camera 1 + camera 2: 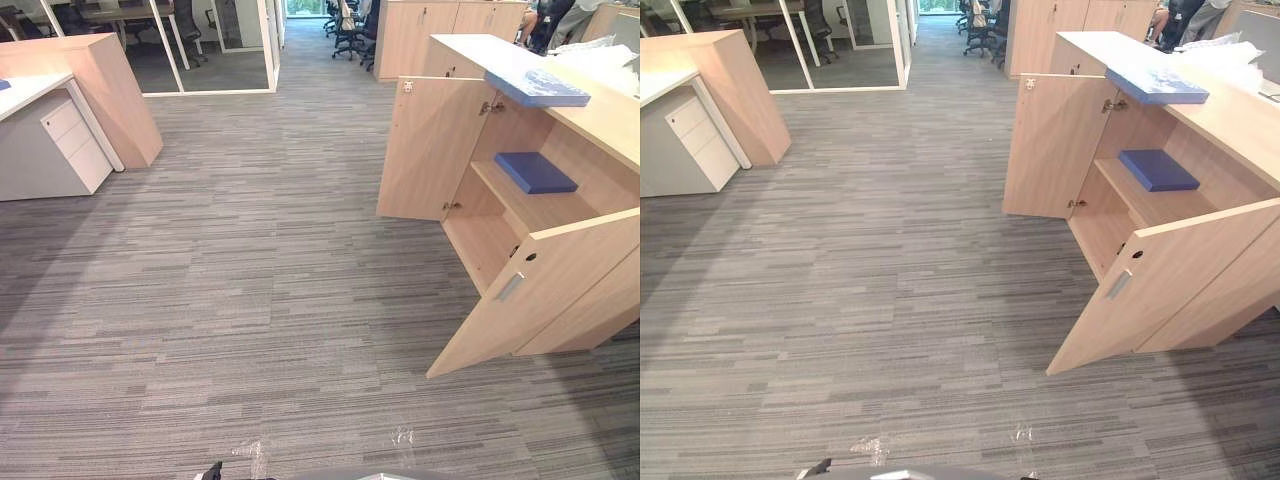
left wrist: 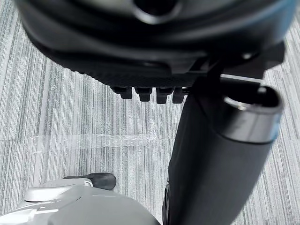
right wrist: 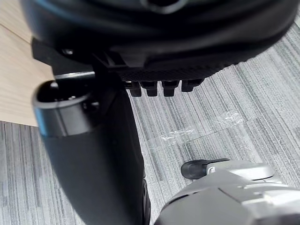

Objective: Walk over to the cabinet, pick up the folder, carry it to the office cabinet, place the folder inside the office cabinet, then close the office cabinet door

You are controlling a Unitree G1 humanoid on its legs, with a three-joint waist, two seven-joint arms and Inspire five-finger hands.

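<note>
This is an open-plan office; grey striped carpet tiles (image 1: 240,300) cover the floor throughout; at 11 o'clock a glass partition (image 1: 210,50) walls off a meeting room with a long table (image 1: 125,12) inside; black swivel chairs (image 1: 350,35) stand far off at 12 o'clock; at 9 o'clock a desk (image 1: 25,90) has a white drawer pedestal (image 1: 75,145) beneath it; at 2 o'clock a wood-finish office cabinet (image 1: 430,150) stands with both doors open, a blue folder (image 1: 535,172) lying on its shelf.

Bright, even light — soft shadow inside the open office cabinet (image 1: 490,240), glare on floor tape (image 2: 93,140).
</note>
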